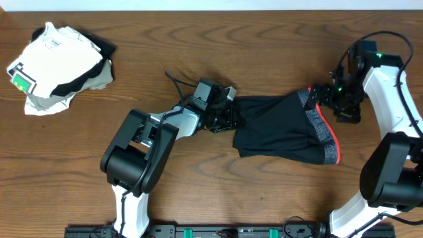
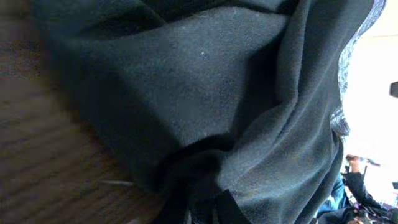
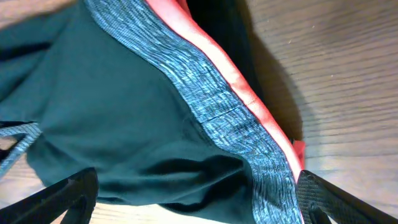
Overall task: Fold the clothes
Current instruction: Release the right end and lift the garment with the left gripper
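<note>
Overhead: black shorts [image 1: 281, 129] lie spread on the wood surface [image 1: 264, 53], just toward 3 o'clock from centre. Grey waistband [image 1: 324, 132] with red edge [image 1: 335, 142] is on their 3 o'clock side.

Left claw [image 1: 225, 119] sits at the shorts' 9 o'clock edge. Left wrist view: black cloth [image 2: 205, 93] fills the middle of the frame and gathers into tight folds at 6 o'clock, where the claw is. Claw reads as clamped on that bunched edge, but the fingers are mostly hidden by cloth.

Right claw [image 1: 322, 99] is at the shorts' 1 o'clock corner, by the top end of the waistband; that corner looks pulled up toward it. Right wrist view: fingers [image 3: 59, 193] wide apart in the lower corners, waistband and black cloth spanning the space between them. No pinch visible.

White garment [image 1: 56, 59] with green tag [image 1: 22, 80] is piled at 10 o'clock, well apart from the shorts, with beige cloth [image 1: 102, 74] and something dark under it.
</note>
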Controlling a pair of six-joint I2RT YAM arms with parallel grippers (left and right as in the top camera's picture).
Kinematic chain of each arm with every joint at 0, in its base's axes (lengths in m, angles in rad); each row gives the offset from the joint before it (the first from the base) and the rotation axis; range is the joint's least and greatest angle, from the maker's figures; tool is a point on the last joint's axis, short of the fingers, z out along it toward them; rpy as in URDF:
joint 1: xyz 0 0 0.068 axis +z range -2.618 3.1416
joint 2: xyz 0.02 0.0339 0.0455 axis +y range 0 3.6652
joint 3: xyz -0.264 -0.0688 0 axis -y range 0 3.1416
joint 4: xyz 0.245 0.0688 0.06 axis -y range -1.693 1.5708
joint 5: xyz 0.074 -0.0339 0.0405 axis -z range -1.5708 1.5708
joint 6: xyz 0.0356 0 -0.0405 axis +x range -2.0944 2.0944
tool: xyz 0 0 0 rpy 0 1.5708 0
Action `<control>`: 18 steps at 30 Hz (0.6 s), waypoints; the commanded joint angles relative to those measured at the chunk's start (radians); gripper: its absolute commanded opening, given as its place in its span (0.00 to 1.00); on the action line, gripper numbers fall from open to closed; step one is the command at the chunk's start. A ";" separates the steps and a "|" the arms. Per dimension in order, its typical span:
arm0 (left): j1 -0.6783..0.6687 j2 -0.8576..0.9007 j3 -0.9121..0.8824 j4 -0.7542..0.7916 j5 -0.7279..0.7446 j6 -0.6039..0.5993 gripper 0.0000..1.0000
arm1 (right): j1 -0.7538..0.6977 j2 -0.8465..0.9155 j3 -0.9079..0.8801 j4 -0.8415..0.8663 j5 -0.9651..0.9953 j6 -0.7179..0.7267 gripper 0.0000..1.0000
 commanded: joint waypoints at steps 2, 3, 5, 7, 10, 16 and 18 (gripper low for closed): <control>0.081 0.034 0.028 -0.029 -0.079 0.056 0.06 | -0.005 0.001 -0.049 0.027 0.009 0.012 0.99; 0.100 0.032 0.044 -0.043 -0.076 0.068 0.06 | -0.005 0.001 -0.056 0.033 0.009 0.012 0.99; 0.147 0.026 0.086 -0.079 -0.076 0.094 0.06 | -0.005 0.001 -0.064 0.043 0.009 0.012 0.99; 0.195 0.024 0.138 -0.121 -0.076 0.116 0.06 | -0.005 0.001 -0.065 0.048 0.009 0.012 0.99; 0.253 0.024 0.217 -0.185 -0.076 0.168 0.06 | -0.005 0.001 -0.065 0.051 0.009 0.012 0.98; 0.349 0.024 0.358 -0.251 -0.077 0.253 0.06 | -0.005 0.001 -0.065 0.039 0.009 0.012 0.99; 0.383 0.024 0.397 -0.259 -0.084 0.270 0.06 | -0.005 0.001 -0.066 0.030 0.009 0.012 0.99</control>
